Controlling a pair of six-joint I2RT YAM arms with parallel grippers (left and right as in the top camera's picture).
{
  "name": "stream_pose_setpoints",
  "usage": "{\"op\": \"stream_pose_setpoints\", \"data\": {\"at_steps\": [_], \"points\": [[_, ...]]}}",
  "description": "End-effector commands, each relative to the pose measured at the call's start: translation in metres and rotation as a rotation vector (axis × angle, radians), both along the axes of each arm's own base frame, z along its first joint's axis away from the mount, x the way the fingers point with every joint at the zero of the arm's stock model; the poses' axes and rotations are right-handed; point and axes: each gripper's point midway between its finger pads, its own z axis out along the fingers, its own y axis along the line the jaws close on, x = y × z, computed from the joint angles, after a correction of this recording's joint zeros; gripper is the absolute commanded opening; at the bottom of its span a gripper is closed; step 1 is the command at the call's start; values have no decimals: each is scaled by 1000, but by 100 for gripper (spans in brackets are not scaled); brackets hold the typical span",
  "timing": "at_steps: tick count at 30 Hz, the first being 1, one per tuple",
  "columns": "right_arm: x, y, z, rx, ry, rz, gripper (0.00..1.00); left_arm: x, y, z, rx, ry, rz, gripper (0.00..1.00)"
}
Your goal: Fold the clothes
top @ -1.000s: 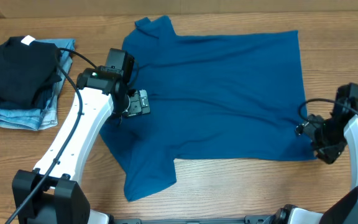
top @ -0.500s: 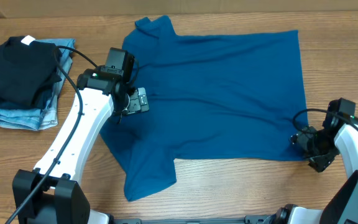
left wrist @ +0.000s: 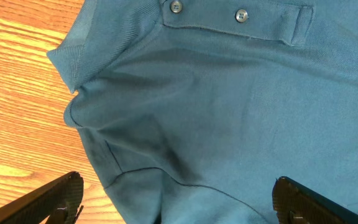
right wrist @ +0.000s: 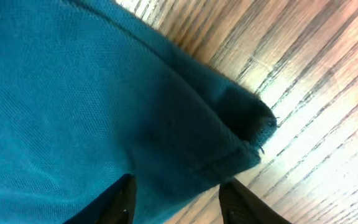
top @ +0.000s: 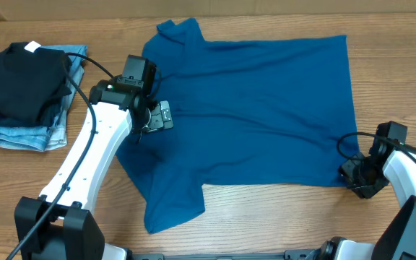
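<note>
While the teal shirt [top: 266, 108] lies spread flat across the middle of the bench [top: 266, 217], collar toward the far edge, no fold is made: the first grasp looks under way. The right end effector [right wrist: 178, 190], half open, straddles the hem by the near right corner, apparently gripping nothing; the left end effector [top: 161, 117] hangs wide open over the shoulder. Next: pinch that thin hem.

The shirt [top: 266, 108] is plain teal-blue, the table [top: 280, 217] light woodgrain brown, the garment [top: 20, 79] black, the jeans [top: 20, 136] light-blue denim.

Even bright light, right-wrist blur
</note>
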Motion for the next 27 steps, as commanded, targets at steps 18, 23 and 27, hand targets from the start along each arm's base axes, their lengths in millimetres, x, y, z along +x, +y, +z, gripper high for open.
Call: {"op": "stream_pose_setpoints", "data": {"at_steps": [18, 23, 27], "points": [[5, -11, -6, -51, -19, -101, 51, 1, 6, 6, 19, -24, -5, 100], [2, -10, -7, -48, -11, -101, 62, 1, 6, 7, 19, -24, -5, 100], [-15, -3, -20, -35, 32, -101, 71, 1, 6, 6, 19, -24, -5, 100]]}}
